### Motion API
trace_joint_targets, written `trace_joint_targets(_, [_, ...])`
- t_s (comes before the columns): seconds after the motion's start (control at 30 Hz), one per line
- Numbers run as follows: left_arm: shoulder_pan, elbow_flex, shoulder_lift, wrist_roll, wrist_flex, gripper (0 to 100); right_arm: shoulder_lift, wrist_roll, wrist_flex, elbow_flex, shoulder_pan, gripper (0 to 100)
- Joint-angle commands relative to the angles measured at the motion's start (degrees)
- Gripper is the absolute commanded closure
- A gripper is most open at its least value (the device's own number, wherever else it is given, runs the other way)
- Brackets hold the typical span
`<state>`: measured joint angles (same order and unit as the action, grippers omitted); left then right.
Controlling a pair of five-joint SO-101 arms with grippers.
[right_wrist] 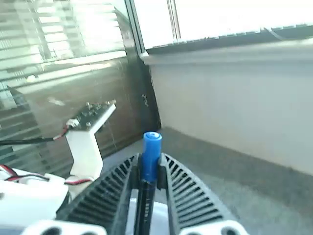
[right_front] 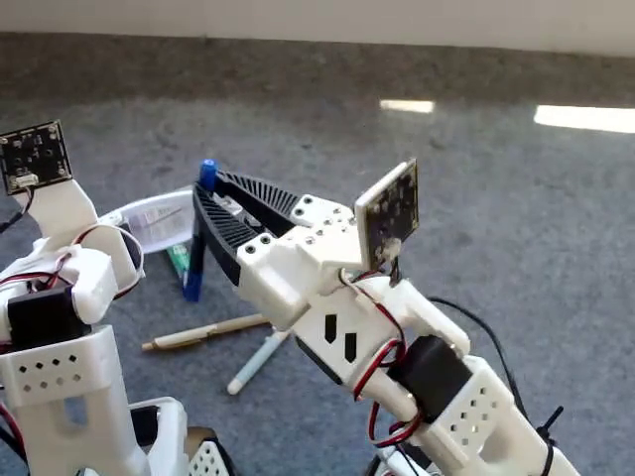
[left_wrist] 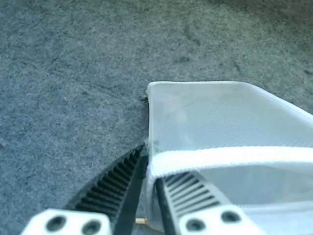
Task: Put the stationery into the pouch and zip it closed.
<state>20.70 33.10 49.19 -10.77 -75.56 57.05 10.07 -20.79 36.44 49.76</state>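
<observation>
Blue pen (right_wrist: 152, 143) near pouch (left_wrist: 220, 117)
The right gripper (right_wrist: 148, 161) pinches the pen; the left gripper (left_wrist: 146, 161) pinches the pouch edge beside it. A tilted pen could miss.

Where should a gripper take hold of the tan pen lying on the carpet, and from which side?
I'd grip the tan pen around mid-barrel, coming straight down from above with the jaws set across its length. It lies flat on the carpet, so only its top and sides are reachable, and the middle keeps clear of the white pen near one end.
</observation>
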Motion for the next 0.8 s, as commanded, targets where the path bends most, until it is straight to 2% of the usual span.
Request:
trace_joint_targets(0.0, [-1.19,0.4,-0.92,0.53,0.79,99,1.1,-6.51,14.11,3.03,0.66,99.3])
trace_joint_targets(0.23, [-1.19,0.4,-0.92,0.53,0.79,99,1.01,-15.47,41.98,17.36,0.48,99.3])
trace_joint_targets(0.4, [-1.1,0.4,-0.92,0.53,0.79,99,0.92,-19.78,54.64,24.92,0.48,99.3])
trace_joint_targets(0.5, [-1.1,0.4,-0.92,0.53,0.79,99,1.19,-20.04,58.86,26.68,0.4,99.3])
trace_joint_targets(0.77, [-1.1,0.4,-0.92,0.62,0.79,99,0.57,-20.04,59.56,28.97,0.48,99.3])
